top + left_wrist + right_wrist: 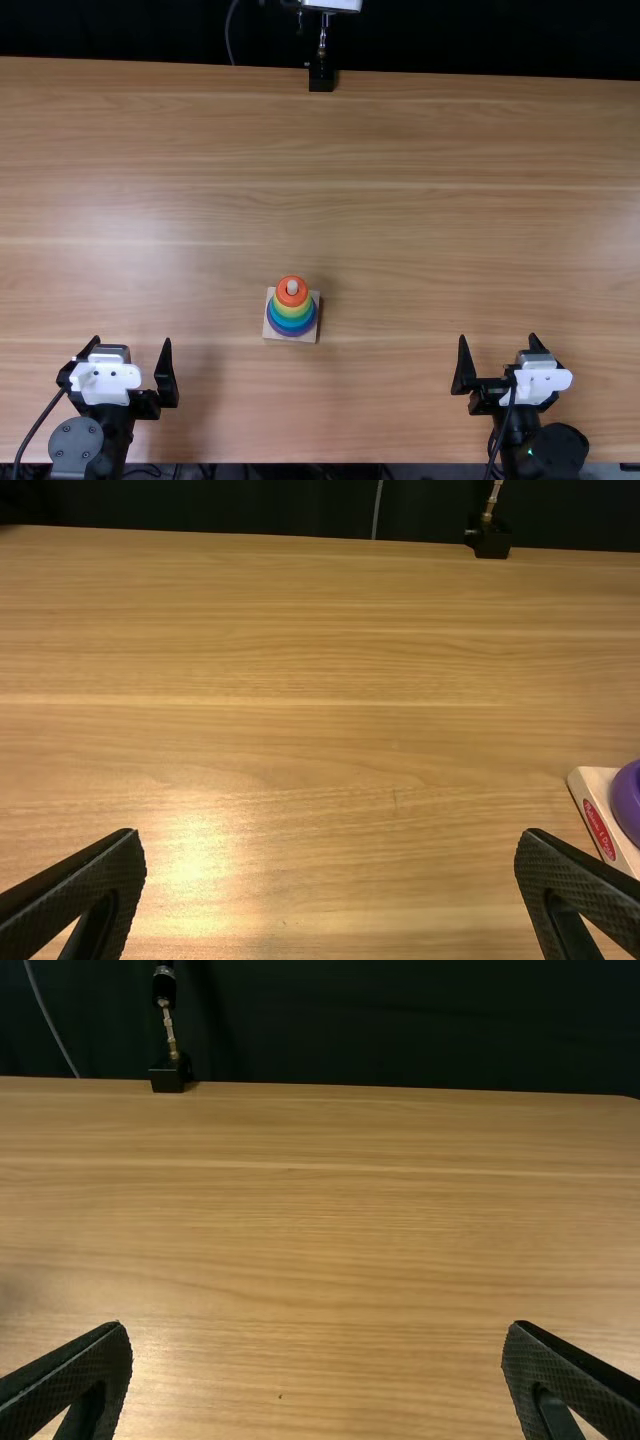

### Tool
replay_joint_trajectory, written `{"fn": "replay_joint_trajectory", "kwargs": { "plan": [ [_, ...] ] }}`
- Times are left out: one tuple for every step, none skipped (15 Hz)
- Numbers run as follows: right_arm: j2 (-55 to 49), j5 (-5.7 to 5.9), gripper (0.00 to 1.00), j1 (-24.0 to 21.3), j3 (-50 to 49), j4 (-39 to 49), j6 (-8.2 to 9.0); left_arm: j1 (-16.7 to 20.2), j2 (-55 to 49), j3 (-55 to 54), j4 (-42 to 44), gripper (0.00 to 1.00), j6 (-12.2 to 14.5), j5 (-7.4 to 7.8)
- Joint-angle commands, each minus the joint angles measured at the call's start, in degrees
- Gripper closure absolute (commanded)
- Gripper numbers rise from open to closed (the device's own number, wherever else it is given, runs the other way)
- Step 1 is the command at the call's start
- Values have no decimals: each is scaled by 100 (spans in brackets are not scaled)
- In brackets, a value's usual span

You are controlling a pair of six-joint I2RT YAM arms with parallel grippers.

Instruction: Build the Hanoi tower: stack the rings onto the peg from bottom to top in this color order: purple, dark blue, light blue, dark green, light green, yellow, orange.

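Seeing light brown wood-grain tabletop (420, 200). Left gripper (132, 340), right gripper (498, 336) near its near edge, both sets of black textured fingers spread. Between them: square pale base (272, 334), round ring stack (291, 313) tapering purple to orange, peg (292, 287) poking through. Red oval label (599, 829), light lettering, on base's side.

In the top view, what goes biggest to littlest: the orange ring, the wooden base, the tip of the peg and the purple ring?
1. Wooden base, the biggest
2. Purple ring
3. Orange ring
4. Tip of the peg, the littlest
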Motion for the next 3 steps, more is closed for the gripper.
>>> {"fn": "replay_joint_trajectory", "kwargs": {
  "plan": [
    [-73, -77, 0, -84, -405, -449, 14, -33, -67, -642, -447, 0, 78, -9],
    [-73, -77, 0, -84, -405, -449, 14, -33, -67, -642, -447, 0, 78, -9],
    [-73, -77, 0, -84, -405, -449, 14, -33, -67, -642, -457, 0, 78, -9]
  ]
}}
